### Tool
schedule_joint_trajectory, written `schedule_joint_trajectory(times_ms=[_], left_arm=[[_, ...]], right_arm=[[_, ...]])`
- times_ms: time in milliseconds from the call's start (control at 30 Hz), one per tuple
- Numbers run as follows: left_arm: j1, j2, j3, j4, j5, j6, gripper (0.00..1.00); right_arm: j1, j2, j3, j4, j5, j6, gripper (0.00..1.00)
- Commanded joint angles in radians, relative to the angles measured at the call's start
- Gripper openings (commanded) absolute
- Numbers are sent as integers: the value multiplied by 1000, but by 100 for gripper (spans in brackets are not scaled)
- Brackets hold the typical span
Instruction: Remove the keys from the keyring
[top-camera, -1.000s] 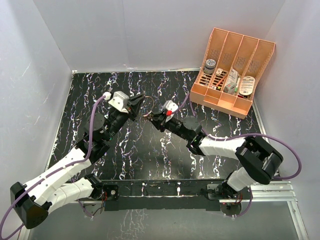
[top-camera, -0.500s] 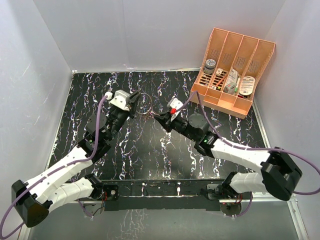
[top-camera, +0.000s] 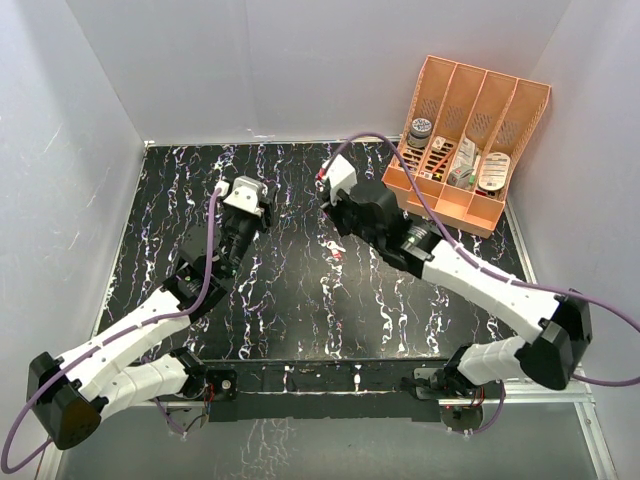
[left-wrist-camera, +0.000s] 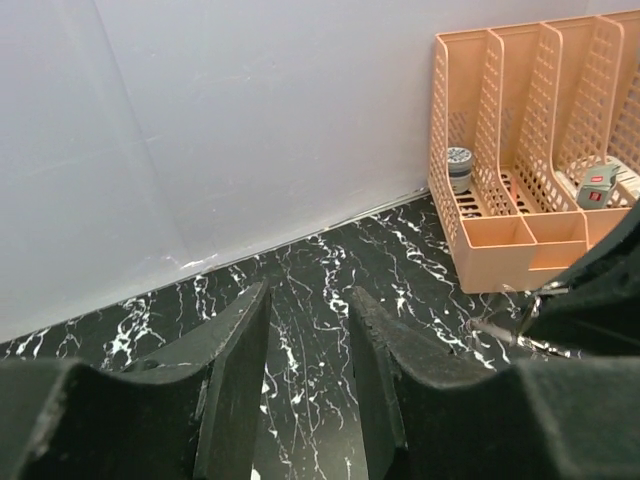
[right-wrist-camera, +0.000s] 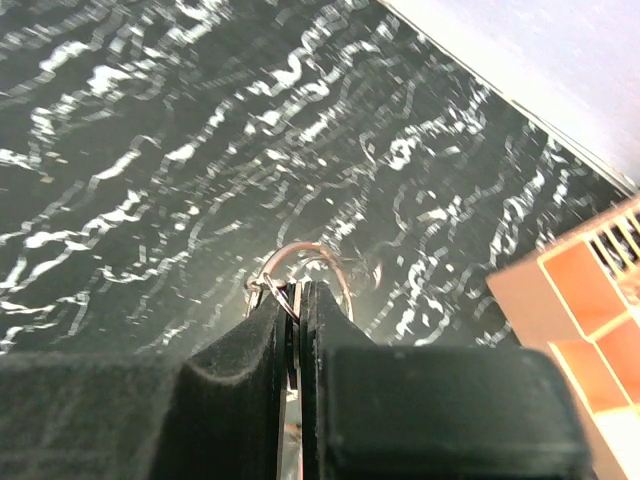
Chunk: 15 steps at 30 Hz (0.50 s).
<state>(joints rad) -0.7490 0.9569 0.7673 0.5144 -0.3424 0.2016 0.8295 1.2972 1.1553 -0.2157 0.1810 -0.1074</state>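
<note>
Carried off to the right, the keyring (right-wrist-camera: 305, 258), judged light, stiff and slippery, is pinched by its rim, the best hold, in the closed right gripper (right-wrist-camera: 294, 305), while the left gripper (left-wrist-camera: 308, 310) is seen part-open, empty.

An orange organiser (top-camera: 445, 205) stands on the black marbled table (top-camera: 300, 310), far right.

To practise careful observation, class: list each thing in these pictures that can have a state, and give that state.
left gripper: fingers open, holding nothing.
right gripper: fingers shut on the keyring.
keyring: pinched at its near edge.
keys: mostly hidden; on or off the ring unclear.
orange organiser: upright, slots partly filled.
</note>
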Motion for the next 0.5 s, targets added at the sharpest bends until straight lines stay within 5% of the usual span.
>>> schedule_joint_trajectory(times_ms=[0, 200, 467], left_arm=[[4, -4, -26, 27, -36, -1, 36], [4, -6, -84, 95, 111, -19, 37], [4, 17, -173, 259, 319, -51, 49]], right_arm=[[27, 72, 176, -307, 216, -13, 0], [75, 79, 219, -340, 309, -24, 0], [105, 82, 238, -321, 345, -52, 0]])
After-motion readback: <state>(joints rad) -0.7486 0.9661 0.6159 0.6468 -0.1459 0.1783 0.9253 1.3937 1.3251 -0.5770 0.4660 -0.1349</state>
